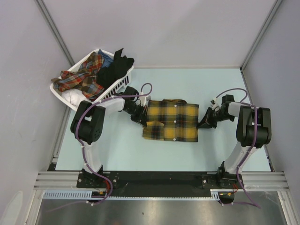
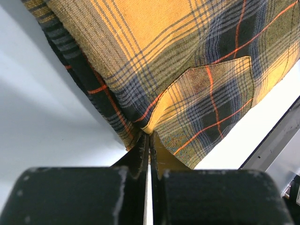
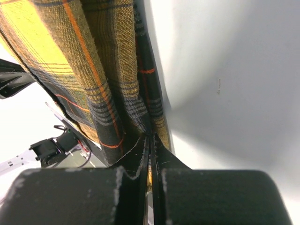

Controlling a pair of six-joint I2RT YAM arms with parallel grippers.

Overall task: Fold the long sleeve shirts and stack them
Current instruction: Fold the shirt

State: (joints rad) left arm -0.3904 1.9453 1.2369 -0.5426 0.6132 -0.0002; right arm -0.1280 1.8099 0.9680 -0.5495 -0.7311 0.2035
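Tabletop (image 1: 117, 147), shirt (image 1: 171, 121) edges in left gripper (image 1: 142, 116), right gripper (image 1: 201, 123)

Robot lab — panelled cell (image 1: 164, 28), aluminium rail (image 1: 61, 178)

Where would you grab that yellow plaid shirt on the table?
Probably its two short side edges, coming in low from left and right: the yellow plaid shirt lies flat, folded into a rectangle, so only layered edges offer a pinch. The left tool and right tool are each shut on one.

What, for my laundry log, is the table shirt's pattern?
The shirt is mustard-and-black plaid; left wrist view.
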